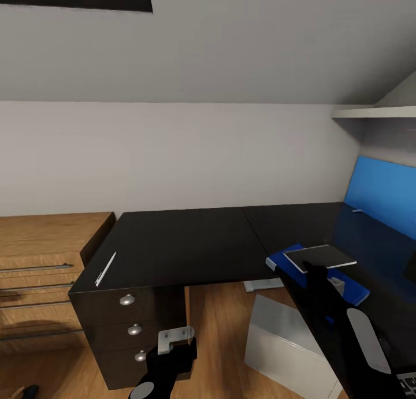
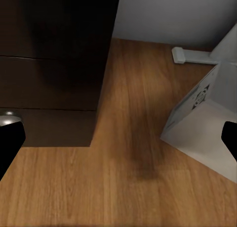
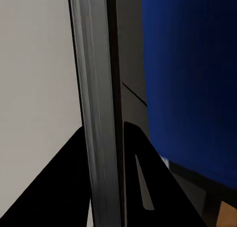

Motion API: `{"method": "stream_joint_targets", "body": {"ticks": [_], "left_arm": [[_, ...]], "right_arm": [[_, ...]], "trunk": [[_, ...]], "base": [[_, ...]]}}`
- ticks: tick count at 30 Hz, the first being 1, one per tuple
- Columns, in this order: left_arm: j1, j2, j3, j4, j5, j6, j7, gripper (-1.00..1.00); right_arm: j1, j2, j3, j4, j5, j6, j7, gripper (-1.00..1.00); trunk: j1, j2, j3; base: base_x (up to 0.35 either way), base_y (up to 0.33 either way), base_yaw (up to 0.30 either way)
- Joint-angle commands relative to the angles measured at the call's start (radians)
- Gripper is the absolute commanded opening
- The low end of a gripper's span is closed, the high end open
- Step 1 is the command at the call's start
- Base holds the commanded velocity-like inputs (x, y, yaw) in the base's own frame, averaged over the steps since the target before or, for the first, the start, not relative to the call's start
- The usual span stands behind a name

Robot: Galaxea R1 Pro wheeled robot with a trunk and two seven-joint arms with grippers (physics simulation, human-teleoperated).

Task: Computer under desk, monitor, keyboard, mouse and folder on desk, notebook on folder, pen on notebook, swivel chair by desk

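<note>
While pinching the notebook (image 1: 321, 256) by its near edge, holds it face-up and level just ahead of the right end effector (image 1: 312, 268), clamped thin-side-on between both fingers as seen from the right wrist. Keeps it flat, probably so it can drop square onto the folder (image 1: 350, 289) directly beneath the end effector; cannot tell whether already touching or a shade above. Runs its long axis crosswise to the fingers, roughly across the folder's longer line along this wing of the surface (image 1: 190, 243). Leaves blue showing on both sides of the grip, so seems roughly centred over the stack.

Well to the left of the right end effector, leaves the pen (image 1: 106, 268) lying slantwise at the surface's near left corner, not yet stacked. Below, beside the drawer pedestal (image 1: 130, 324), hangs the left end effector (image 1: 173, 348) spread wide and empty, pointing at the floor (image 2: 118, 187) with the computer (image 2: 197, 128) just to one side, under the surface.
</note>
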Motion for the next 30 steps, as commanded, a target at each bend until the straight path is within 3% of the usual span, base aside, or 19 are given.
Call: {"method": "stream_joint_targets", "body": {"ticks": [1, 8, 30], "left_arm": [[-0.001, 0.001, -0.002, -0.002, 0.004, 0.004, 0.007, 1.00], [-0.001, 0.000, -0.003, -0.002, 0.005, 0.004, 0.006, 1.00], [-0.001, -0.002, -0.003, -0.002, 0.006, 0.005, 0.008, 1.00]], "right_arm": [[0.000, 0.000, -0.002, 0.042, -0.005, 0.004, -0.005, -1.00], [0.000, 0.001, 0.004, 0.042, -0.005, 0.006, -0.005, -1.00], [0.000, 0.001, 0.014, 0.042, -0.003, 0.009, -0.003, -1.00]], "trunk": [[0.000, 0.000, -0.001], [0.000, 0.000, -0.001], [-0.084, 0.154, 0.068]], "base": [[0.000, 0.000, 0.000], [0.000, 0.000, 0.000], [0.000, 0.000, 0.000]]}}
